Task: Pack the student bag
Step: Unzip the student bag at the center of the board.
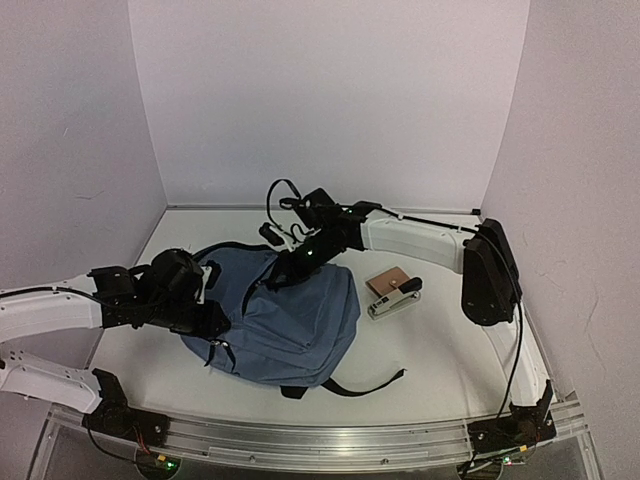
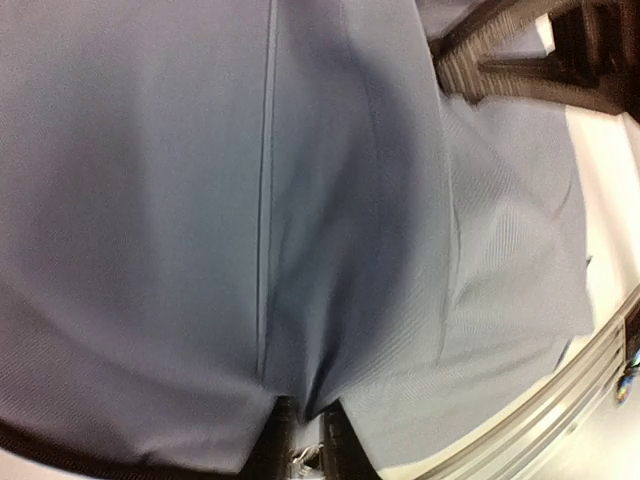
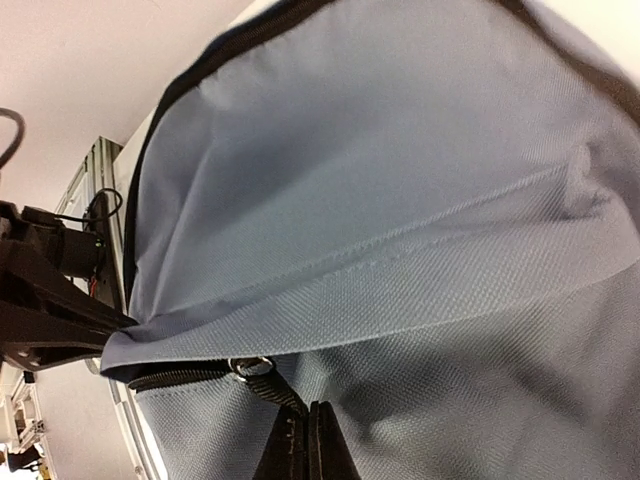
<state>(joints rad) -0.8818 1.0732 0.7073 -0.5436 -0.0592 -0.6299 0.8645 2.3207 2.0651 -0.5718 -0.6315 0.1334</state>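
One slate-blue, dome-shaped student bag (image 1: 290,320) lies on the desk (image 1: 430,350); left end effector (image 2: 308,422) pinches a fold of its fabric, right end effector (image 3: 308,425) is closed on its zipper pull (image 3: 270,387).

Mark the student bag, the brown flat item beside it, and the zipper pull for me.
student bag (image 1: 295,325): top external view, middle of its blue front panel.
brown flat item (image 1: 387,281): top external view, centre of its top face.
zipper pull (image 3: 252,366): right wrist view, its metal ring.
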